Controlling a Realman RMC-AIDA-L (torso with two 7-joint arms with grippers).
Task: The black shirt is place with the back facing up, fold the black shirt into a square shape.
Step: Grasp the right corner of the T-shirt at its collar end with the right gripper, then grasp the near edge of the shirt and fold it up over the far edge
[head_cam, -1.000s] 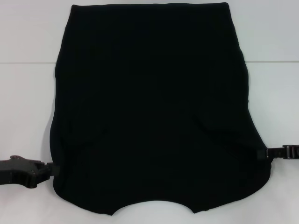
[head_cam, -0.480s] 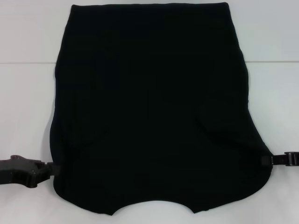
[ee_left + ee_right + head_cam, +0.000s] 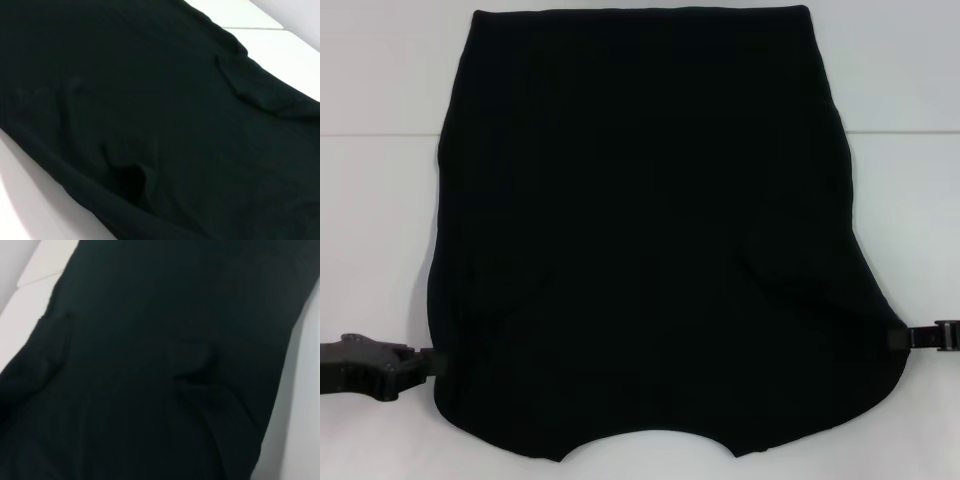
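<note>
The black shirt (image 3: 645, 230) lies flat on the white table, its neckline curve at the near edge and both sides folded inward. It fills the left wrist view (image 3: 150, 110) and the right wrist view (image 3: 150, 365). My left gripper (image 3: 428, 362) is low on the table at the shirt's near left edge, touching it. My right gripper (image 3: 896, 338) is at the shirt's near right edge, with most of its arm out of view.
The white table (image 3: 380, 220) shows bare strips on either side of the shirt. A seam line (image 3: 370, 135) runs across the table surface behind the middle.
My right gripper has slid outward to the right, from over the shirt's right edge to just at it. The left gripper and the shirt have hardly moved.
</note>
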